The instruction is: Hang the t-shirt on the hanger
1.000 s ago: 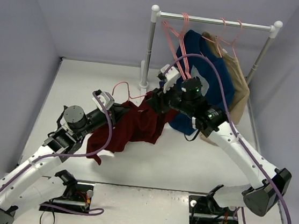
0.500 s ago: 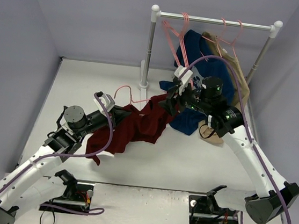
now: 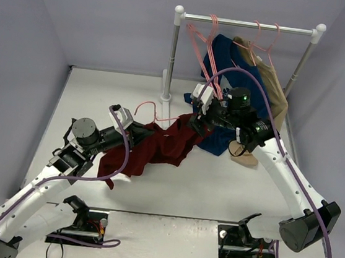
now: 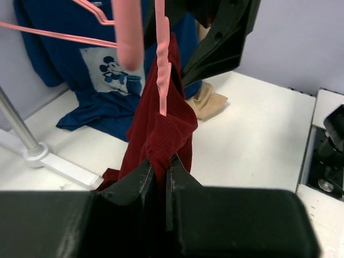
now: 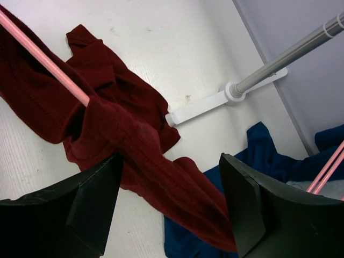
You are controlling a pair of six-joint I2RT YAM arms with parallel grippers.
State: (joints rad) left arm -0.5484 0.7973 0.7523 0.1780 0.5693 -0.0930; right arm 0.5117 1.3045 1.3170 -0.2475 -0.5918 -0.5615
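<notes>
The maroon t-shirt (image 3: 164, 147) hangs bunched above the table between my two arms. The pink hanger (image 3: 147, 107) has its hook sticking out up and left of the shirt, with its wire running into the cloth. My left gripper (image 3: 137, 134) is shut on a fold of the shirt (image 4: 161, 123), and the hanger wire (image 4: 163, 80) rises just beyond it. My right gripper (image 3: 197, 122) is open at the shirt's right end. In the right wrist view its gripper (image 5: 169, 161) has wide-spread jaws straddling the shirt (image 5: 134, 140), and the hanger wire (image 5: 48, 64) enters the cloth.
A clothes rack (image 3: 247, 24) stands at the back, its post (image 3: 173, 54) behind the shirt. A navy garment (image 3: 236, 86) and a tan garment (image 3: 275, 94) hang on it beside spare pink hangers (image 3: 204, 42). Purple walls enclose the table.
The right arm swung right, then came back down to the shirt's right end. The shirt is now drawn further right and the hanger hook has shifted right. The left gripper kept its hold.
</notes>
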